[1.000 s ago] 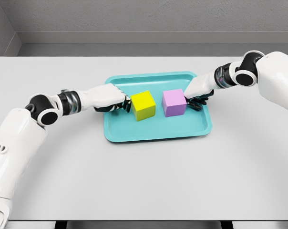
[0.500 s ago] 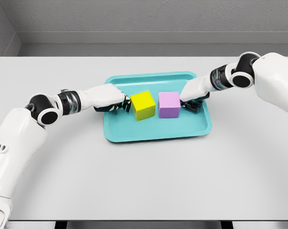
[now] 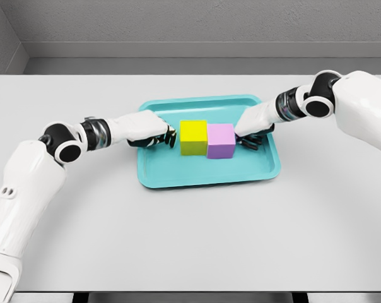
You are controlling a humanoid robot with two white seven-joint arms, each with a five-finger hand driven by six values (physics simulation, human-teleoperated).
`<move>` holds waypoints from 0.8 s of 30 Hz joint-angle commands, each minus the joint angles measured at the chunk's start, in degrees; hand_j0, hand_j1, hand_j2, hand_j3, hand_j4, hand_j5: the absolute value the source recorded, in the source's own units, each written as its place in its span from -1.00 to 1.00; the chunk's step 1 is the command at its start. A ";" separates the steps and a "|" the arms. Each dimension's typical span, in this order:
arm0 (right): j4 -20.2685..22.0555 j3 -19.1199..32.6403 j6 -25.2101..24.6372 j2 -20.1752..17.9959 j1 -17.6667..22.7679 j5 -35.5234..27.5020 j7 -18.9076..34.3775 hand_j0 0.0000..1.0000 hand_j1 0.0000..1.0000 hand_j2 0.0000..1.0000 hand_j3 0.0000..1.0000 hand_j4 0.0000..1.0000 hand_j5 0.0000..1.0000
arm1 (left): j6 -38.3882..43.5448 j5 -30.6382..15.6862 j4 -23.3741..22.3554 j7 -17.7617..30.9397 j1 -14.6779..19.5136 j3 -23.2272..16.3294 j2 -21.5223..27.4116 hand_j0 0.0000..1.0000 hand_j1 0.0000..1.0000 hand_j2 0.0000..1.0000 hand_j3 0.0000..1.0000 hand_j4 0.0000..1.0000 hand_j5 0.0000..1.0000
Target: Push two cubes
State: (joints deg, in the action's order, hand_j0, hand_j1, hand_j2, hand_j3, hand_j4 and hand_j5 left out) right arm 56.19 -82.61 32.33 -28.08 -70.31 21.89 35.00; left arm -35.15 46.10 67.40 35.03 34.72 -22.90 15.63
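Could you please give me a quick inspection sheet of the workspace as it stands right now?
Surface: grey table, with a teal tray lying flat on it.
Job's things: yellow cube and purple cube on the tray, side by side, faces touching.
Clutter: nothing seen.
Grippers: left hand, fingers curled, at the yellow cube's outer side; right hand, fingers curled, at the purple cube's outer side. Neither grasps.
Cables: nothing seen.
Surroundings: grey walls behind and at left.

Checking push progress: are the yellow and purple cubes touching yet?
Touching. The head view shows the yellow cube and purple cube side by side on the tray, no teal visible between their facing sides.
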 commanded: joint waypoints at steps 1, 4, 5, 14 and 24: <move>-0.38 -0.01 -0.25 -0.14 0.00 -0.09 0.00 -0.74 -0.74 -0.74 -0.74 -0.74 -0.74 | 0.15 -0.31 -0.43 -0.03 0.00 0.04 0.02 -0.09 -0.09 -0.09 -0.09 -0.09 -0.09; -0.73 0.08 -0.34 -0.22 0.09 -0.09 0.00 -0.74 -0.74 -0.74 -0.74 -0.74 -0.74 | 0.15 -0.40 -0.60 -0.03 0.00 0.22 0.11 -0.09 -0.09 -0.09 -0.09 -0.09 -0.09; -0.81 0.08 -0.34 -0.49 0.00 -0.09 0.00 -0.74 -0.74 -0.74 -0.74 -0.74 -0.74 | 0.15 -0.57 -0.60 -0.03 0.00 0.31 0.37 -0.09 -0.09 -0.09 -0.09 -0.09 -0.09; 15.53 -0.01 0.19 -11.38 -3.08 -0.09 0.00 -0.75 -0.75 -0.75 -0.75 -0.75 -0.75 | 0.15 -8.57 7.13 -0.03 -0.61 0.48 4.94 -0.09 -0.09 -0.09 -0.09 -0.09 -0.09; 25.73 -2.91 2.67 -12.88 -2.64 -0.18 0.00 -0.75 -0.75 -0.75 -0.75 -0.75 -0.75 | 0.15 -15.34 17.06 -0.03 -4.31 -2.86 10.04 -0.04 -0.04 -0.04 -0.04 -0.04 -0.04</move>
State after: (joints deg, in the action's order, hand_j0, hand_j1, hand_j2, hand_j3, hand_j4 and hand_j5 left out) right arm 80.84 -84.68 34.67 -40.99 -73.04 21.81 35.01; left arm -35.15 31.67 83.36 35.03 30.32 -24.71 25.22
